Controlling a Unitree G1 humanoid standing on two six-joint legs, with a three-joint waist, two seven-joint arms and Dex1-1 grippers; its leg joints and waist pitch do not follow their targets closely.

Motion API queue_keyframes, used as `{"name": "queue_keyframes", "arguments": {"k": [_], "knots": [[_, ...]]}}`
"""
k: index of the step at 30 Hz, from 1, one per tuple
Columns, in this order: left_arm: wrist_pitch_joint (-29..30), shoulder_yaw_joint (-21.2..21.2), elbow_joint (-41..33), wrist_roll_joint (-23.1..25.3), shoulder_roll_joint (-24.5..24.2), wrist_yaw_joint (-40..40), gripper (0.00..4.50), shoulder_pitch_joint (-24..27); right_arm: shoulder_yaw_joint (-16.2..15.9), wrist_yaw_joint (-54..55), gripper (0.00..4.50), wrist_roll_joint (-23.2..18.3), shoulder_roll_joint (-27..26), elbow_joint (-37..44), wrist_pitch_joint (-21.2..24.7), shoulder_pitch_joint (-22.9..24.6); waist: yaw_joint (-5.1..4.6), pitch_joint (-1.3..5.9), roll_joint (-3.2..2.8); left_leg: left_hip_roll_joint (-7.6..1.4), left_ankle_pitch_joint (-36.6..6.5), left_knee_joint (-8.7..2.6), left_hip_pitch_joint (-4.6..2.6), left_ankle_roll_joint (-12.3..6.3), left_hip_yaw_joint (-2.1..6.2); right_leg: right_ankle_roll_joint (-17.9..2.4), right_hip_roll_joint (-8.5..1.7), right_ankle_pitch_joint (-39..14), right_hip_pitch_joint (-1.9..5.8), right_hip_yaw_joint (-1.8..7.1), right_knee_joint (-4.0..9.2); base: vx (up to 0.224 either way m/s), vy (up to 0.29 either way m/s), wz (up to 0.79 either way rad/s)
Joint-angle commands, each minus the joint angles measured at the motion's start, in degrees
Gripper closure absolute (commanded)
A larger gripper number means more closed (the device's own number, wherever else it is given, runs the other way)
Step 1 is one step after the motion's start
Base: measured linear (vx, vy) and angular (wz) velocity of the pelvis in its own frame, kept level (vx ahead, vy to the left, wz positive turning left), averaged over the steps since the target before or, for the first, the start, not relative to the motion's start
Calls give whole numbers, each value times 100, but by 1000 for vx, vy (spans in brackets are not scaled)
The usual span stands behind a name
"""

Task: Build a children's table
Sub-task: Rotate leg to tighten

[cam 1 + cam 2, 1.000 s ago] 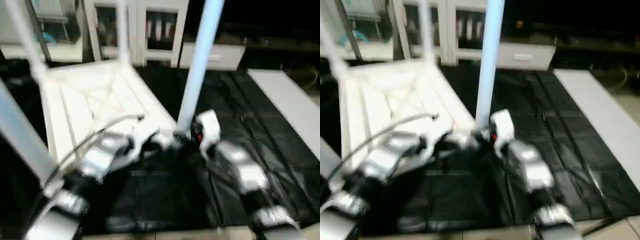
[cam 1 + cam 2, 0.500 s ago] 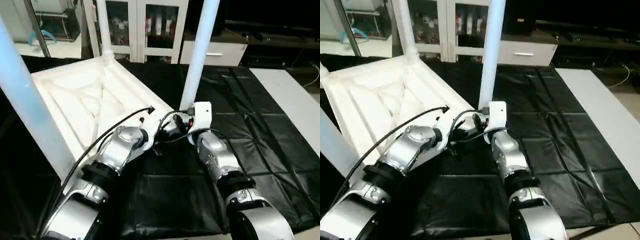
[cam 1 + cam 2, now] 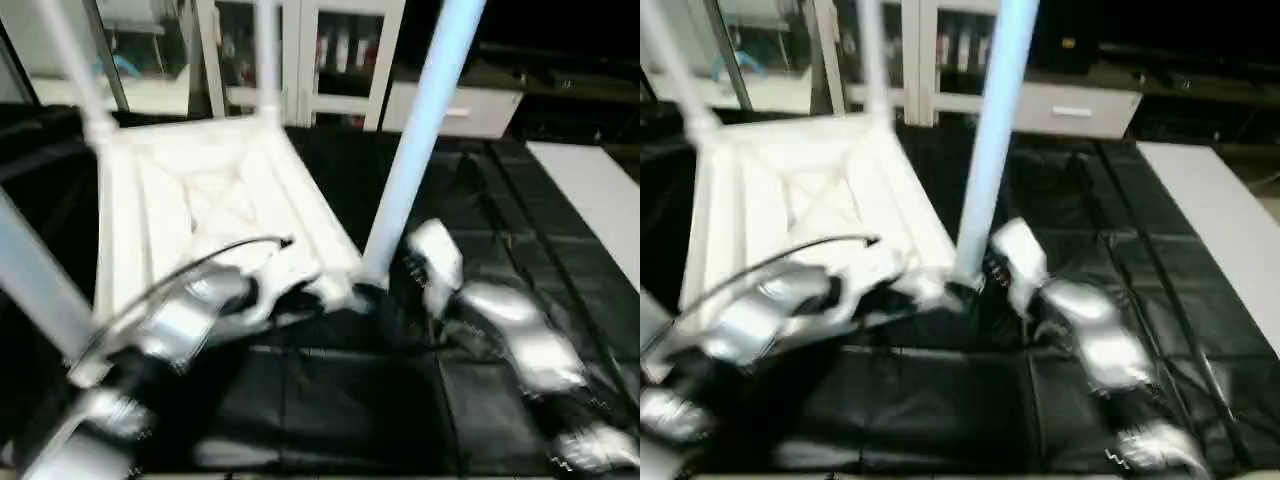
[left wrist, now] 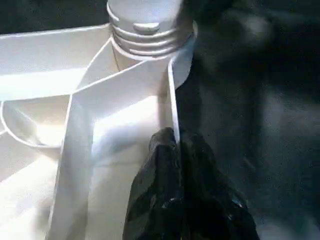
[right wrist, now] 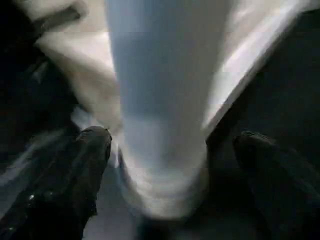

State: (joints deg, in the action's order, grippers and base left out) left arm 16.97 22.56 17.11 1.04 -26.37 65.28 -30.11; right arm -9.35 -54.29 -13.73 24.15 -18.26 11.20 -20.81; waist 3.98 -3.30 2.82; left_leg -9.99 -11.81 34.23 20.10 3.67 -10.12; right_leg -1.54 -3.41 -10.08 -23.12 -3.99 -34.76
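Note:
The white table top [image 3: 200,190] lies upside down on a black mat, its X-ribbed underside facing up. Several white legs stand in its corner sockets. The near right leg [image 3: 420,140] rises between my arms. My left gripper [image 4: 175,145] is shut on the thin rim of the table top, just beside that leg's threaded base [image 4: 145,30]. My right gripper [image 5: 172,145] is open, with one black finger [image 5: 92,145] on each side of the leg [image 5: 160,110] near its foot, not touching it. In the left eye view both grippers meet at the near right corner [image 3: 360,280].
The black mat [image 3: 500,200] covers the floor to the right of the table top. A white board [image 3: 590,190] lies along the mat's right side. White cabinets with glass doors [image 3: 340,50] stand at the back. A black cable [image 3: 200,265] runs along my left forearm.
The whole picture has shifted and blurred, so the head camera has moved. Both grippers stay at the near right corner. The right wrist looks slightly farther right of the leg's foot.

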Motion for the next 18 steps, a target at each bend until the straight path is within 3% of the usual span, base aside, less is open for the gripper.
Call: {"name": "queue_keyframes", "arguments": {"k": [1, 5, 8, 11, 12, 18], "knots": [[-16, 464, -262, -68, -23, 660, 450, 95, -98, -514, 4, -173, 239, 386, 201, 35, -22, 315, -67, -378, -1320, -462, -44, -216, 111, -1134, -529, -1614, 283, 359, 466, 0, 0, 0], [89, 473, -407, -121, -145, 796, 450, 129, -158, -768, 4, -204, 444, 513, 308, 116, -2, 309, -61, -380, -1388, -457, -60, -158, 125, -1052, -538, -2048, 246, 352, 504, 0, 0, 0], [167, 476, -593, -227, -228, 958, 450, 191, -171, -875, 4, -227, 471, 618, 403, 151, 14, 319, -35, -381, -1331, -452, -62, -140, 118, -1098, -533, -1881, 249, 353, 487, 0, 0, 0], [229, 486, -786, -289, -295, 1068, 450, 260, -258, -1052, 4, -358, 498, 812, 660, 212, 34, 331, -49, -381, -1092, -447, -46, -210, 113, -1152, -522, -1529, 268, 353, 444, 0, 0, 0], [236, 487, -796, -290, -292, 1072, 450, 266, -302, -1099, 4, -339, 501, 820, 667, 223, 36, 337, -26, -376, -1068, -440, -47, -218, 107, -1167, -522, -1501, 270, 349, 439, 0, 0, 0], [244, 489, -802, -267, -283, 1031, 450, 265, -501, -1176, 4, -151, 453, 735, 544, 223, 53, 330, -21, -370, -1099, -440, -41, -173, 110, -1113, -535, -1679, 275, 347, 456, 0, 0, 0]]}}
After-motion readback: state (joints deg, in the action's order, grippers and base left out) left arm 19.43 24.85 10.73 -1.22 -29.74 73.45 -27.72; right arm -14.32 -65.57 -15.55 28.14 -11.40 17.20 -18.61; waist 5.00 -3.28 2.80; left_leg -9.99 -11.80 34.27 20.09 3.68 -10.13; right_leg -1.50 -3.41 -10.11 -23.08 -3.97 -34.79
